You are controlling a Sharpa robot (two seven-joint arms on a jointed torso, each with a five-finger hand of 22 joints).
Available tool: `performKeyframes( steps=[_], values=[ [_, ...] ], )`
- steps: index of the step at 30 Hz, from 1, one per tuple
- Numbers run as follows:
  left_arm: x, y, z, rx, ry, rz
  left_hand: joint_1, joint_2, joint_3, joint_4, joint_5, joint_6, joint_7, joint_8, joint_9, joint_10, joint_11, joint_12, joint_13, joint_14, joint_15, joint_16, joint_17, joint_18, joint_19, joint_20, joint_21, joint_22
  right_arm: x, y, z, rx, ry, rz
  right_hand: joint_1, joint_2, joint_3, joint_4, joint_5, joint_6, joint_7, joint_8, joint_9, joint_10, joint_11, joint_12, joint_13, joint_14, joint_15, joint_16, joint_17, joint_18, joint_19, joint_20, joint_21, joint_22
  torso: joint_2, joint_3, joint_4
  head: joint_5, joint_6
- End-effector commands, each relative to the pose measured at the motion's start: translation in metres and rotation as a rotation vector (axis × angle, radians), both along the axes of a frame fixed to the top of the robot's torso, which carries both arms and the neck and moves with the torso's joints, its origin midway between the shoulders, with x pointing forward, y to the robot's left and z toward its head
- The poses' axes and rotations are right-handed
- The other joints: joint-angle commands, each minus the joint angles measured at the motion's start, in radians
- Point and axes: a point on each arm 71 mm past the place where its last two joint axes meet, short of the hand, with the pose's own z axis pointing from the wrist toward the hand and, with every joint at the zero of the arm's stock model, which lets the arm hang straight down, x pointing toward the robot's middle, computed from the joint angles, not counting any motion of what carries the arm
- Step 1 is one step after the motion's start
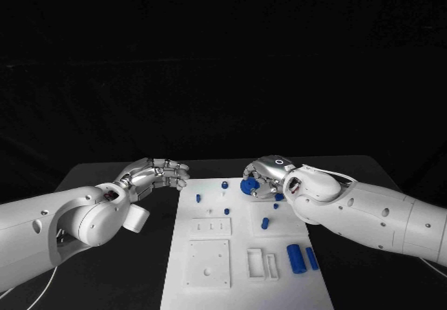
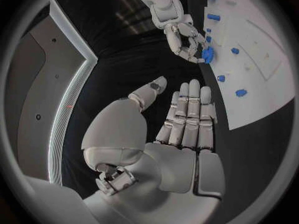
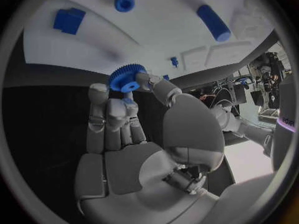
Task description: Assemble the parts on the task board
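Observation:
The white task board [image 1: 244, 284] lies lengthwise in the middle of the black table. My right hand [image 1: 267, 172] hovers over the board's far right corner and pinches a blue gear [image 1: 250, 186] between thumb and fingertips; the right wrist view shows the gear [image 3: 124, 78] held just off the board's edge [image 3: 156, 35]. My left hand [image 1: 158, 173] floats beside the board's far left corner, holding nothing; in the left wrist view its fingers [image 2: 187, 117] lie straight and the thumb stands apart. Small blue pegs [image 1: 225, 185] [image 1: 227, 211] [image 1: 265, 223] stand on the board.
Two blue cylinders [image 1: 295, 258] [image 1: 311, 258] lie at the board's right edge. White fixtures [image 1: 211, 227] [image 1: 208, 263] [image 1: 261, 263] rise from its near half. A blue block [image 3: 69, 20] and a blue ring [image 3: 124, 2] sit near the gear. Bare table [image 1: 112, 187] lies left of the board.

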Motion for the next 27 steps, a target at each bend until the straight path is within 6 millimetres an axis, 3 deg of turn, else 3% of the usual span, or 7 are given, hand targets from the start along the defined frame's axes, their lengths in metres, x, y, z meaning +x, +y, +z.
performKeyframes(
  steps=[1, 9, 22, 27],
  values=[
    [-0.001, -0.002, 0.002, -0.005, -0.010, -0.016, 0.006, 0.005, -0.005, 0.002, 0.004, 0.001, 0.004, -0.006, -0.002, 0.000, 0.004, -0.005, -0.001, -0.005, 0.004, -0.007, 0.001, 0.018, -0.005, 0.000, -0.004, 0.001, -0.005, 0.011, 0.005, -0.008, -0.061, 0.015, -0.002, -0.009, 0.004, 0.003, -0.005, 0.029, 0.023, 0.014, 0.023, 0.005, -0.002, -0.006, -0.001, 0.002, -0.006, -0.007, 0.002, 0.053, 0.010, 0.000, 0.007, 0.014, 0.001, 0.0006, 0.0004, 0.002, 0.002],
    [-0.001, -0.003, 0.002, -0.006, -0.009, -0.019, 0.006, 0.005, -0.006, 0.002, 0.004, 0.001, 0.004, -0.006, -0.002, 0.000, 0.004, -0.005, -0.001, -0.005, 0.004, -0.007, 0.002, 0.018, -0.005, 0.000, -0.004, 0.001, -0.008, 0.040, 0.005, -0.005, -0.060, 0.060, -0.001, -0.015, 0.009, 0.011, -0.020, 0.028, 0.023, 0.012, 0.023, 0.006, -0.002, -0.007, -0.002, 0.003, -0.006, -0.008, 0.003, 0.053, 0.010, 0.000, 0.006, 0.014, 0.002, -0.0006, 0.0023, 0.008, 0.006],
    [-0.002, -0.006, 0.002, -0.007, -0.009, -0.026, 0.006, 0.005, -0.006, 0.002, 0.004, 0.000, 0.004, -0.006, -0.002, 0.000, 0.004, -0.005, -0.001, -0.005, 0.004, -0.007, 0.002, 0.018, -0.005, 0.000, -0.004, 0.001, -0.001, 0.068, -0.001, -0.014, -0.054, 0.082, -0.001, -0.016, 0.009, 0.014, -0.024, 0.027, 0.024, 0.011, 0.023, 0.006, -0.001, -0.007, -0.002, 0.003, -0.006, -0.009, 0.004, 0.053, 0.010, 0.000, 0.006, 0.014, 0.003, -0.0004, 0.0049, 0.013, 0.005],
    [-0.002, -0.007, 0.002, -0.007, -0.009, -0.028, 0.006, 0.005, -0.006, 0.002, 0.004, 0.000, 0.004, -0.006, -0.002, 0.000, 0.004, -0.005, -0.001, -0.005, 0.004, -0.007, 0.002, 0.018, -0.005, 0.000, -0.004, 0.001, 0.001, 0.072, -0.005, -0.021, -0.046, 0.085, -0.002, -0.016, 0.009, 0.015, -0.026, 0.026, 0.024, 0.010, 0.023, 0.006, -0.001, -0.007, -0.002, 0.003, -0.006, -0.009, 0.004, 0.053, 0.010, 0.000, 0.006, 0.015, 0.005, -0.0031, 0.0085, 0.012, 0.003]
  ],
)
